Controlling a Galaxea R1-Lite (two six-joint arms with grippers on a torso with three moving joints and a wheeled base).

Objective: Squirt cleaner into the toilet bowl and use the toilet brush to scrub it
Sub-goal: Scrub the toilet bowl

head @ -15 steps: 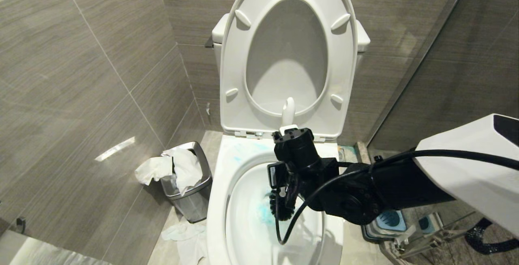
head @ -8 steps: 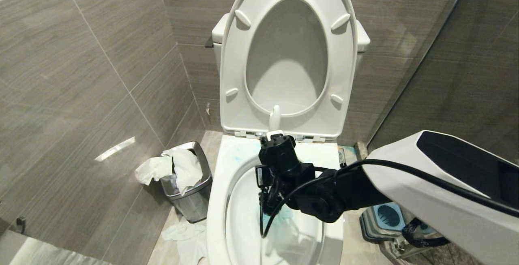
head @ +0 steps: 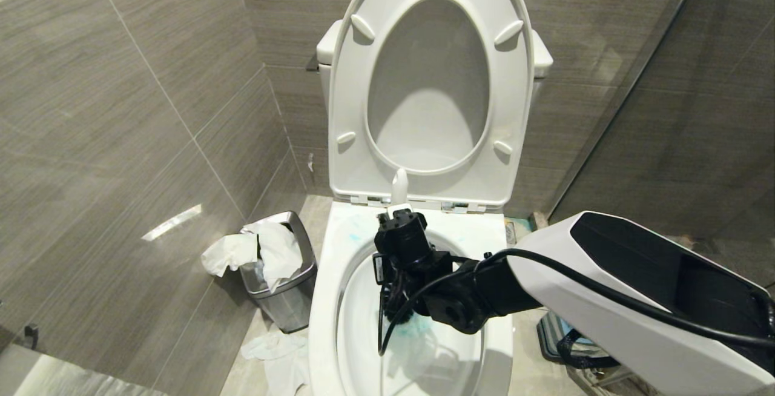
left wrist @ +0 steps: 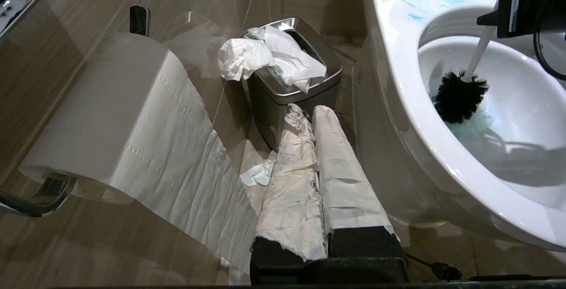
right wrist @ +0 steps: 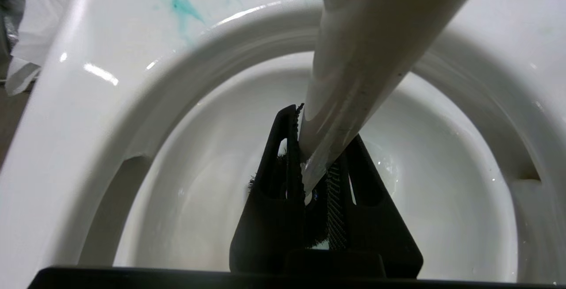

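Toilet roll: soft paper on a chrome wall holder, far left; a loose tail hangs down – no part of the task.
Waste bin: small steel bin on the floor, just beside the bowl's left flank, stuffed with crumpled tissue.
Left hand: parked low beside the bowl, its paper-wrapped fingers pressed together, holding nothing.
Toilet bowl: glossy white ceramic, seat and lid raised; judged rigid, heavy and slick when wet, so bristles are likely to skate rather than bite.
Cleaner: turquoise liquid – thin smears on the back-left rim and a cloudy patch low on the inner wall, under the bristles.
Toilet brush: black bristle head against the bowl's left inner wall; slim white handle slanting up toward the hinges. Judged light and stiff in the handle, springy at the head; smooth plastic, apt to twist in a loose grip.
Right hand: over the bowl, clamped on the brush handle about mid-length – a sensible hold, clear of the wet end.
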